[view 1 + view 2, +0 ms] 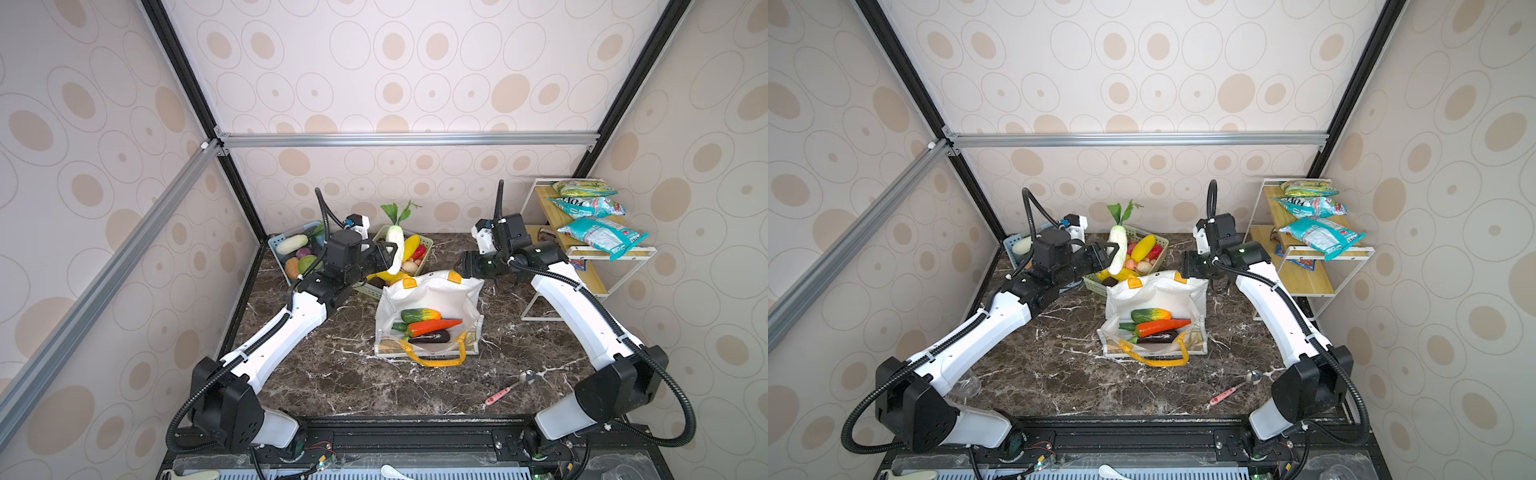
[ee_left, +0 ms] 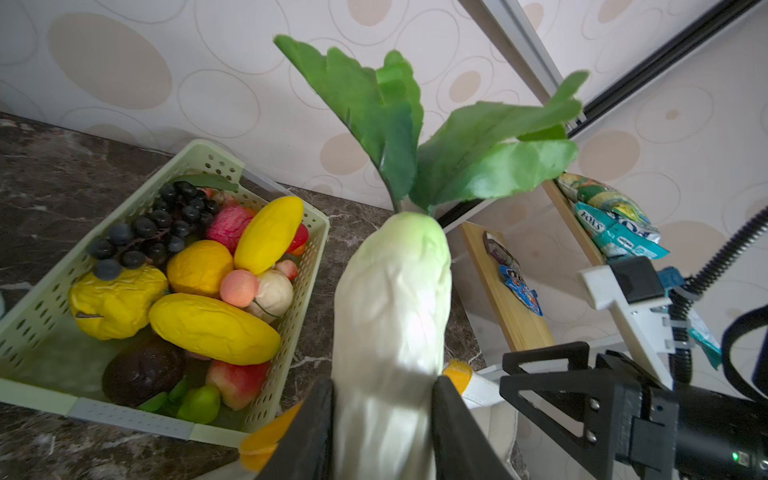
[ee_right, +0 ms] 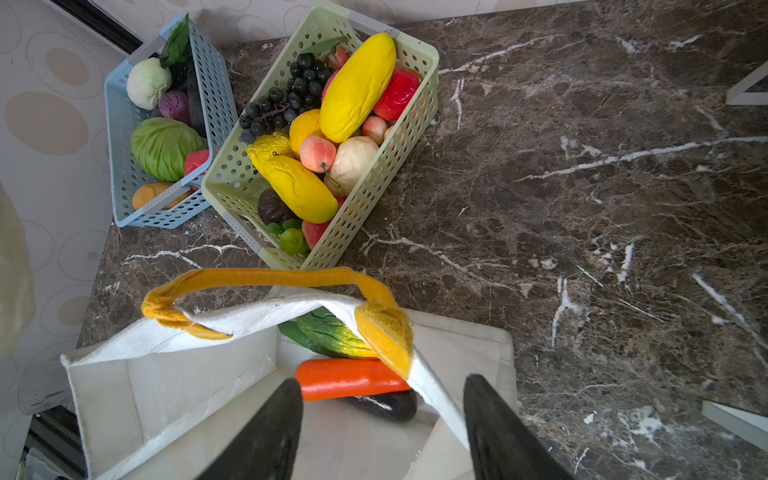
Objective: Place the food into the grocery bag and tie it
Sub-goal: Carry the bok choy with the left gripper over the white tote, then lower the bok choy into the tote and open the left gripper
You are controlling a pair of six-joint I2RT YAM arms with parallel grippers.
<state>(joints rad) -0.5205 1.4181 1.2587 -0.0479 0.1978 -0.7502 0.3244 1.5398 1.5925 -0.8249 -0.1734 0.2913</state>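
My left gripper [image 2: 382,428] is shut on a white radish [image 2: 395,299] with green leaves, held upright above the green basket, just behind the grocery bag [image 1: 432,291] in both top views. The white bag stands open mid-table with a gourd [image 1: 419,314], a carrot [image 1: 434,327] and an eggplant [image 1: 430,336] inside. Over the bag's far right corner, my right gripper [image 3: 382,399] is open; the bag's rim and one end of a yellow-orange handle [image 3: 386,332] lie below its fingertips. Teal snack packets [image 1: 602,236] lie on the shelf.
A green basket [image 3: 415,137] full of toy fruit and a blue basket [image 3: 216,83] of vegetables stand at the back left. A white-framed wooden shelf [image 1: 582,274] stands at the right wall. A spoon [image 1: 511,388] lies on the marble near the front right.
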